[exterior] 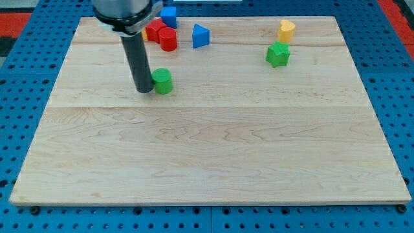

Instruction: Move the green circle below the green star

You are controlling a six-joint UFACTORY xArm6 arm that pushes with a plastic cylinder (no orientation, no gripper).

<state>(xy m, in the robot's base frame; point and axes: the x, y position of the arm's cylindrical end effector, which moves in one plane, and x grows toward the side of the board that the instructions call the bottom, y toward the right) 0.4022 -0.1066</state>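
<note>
- Leftmost is our rod, with my tip [143, 90] planted on the wooden board [207, 155], touching or just about touching the green circle [162, 81] on its left side. There's no pincer on this rig, so nothing is released or clenched; we only push.
- The green circle is our landmark. It's a short, stiff little cylinder that looks light, so we reckon it slides easily but may roll off the tip if we hit it off-centre. The best contact is square on its left face.
- Above the circle: a red cylinder [168, 39] with a second red block [154, 29] tucked against it, a blue block [169, 15] higher up, and a blue triangle-ish block [200, 35] up and right.
- Far right of the circle: the green star [278, 54], with a yellow block [286, 30] above it.
- Count: two green, two red, two blue, two yellow.
</note>
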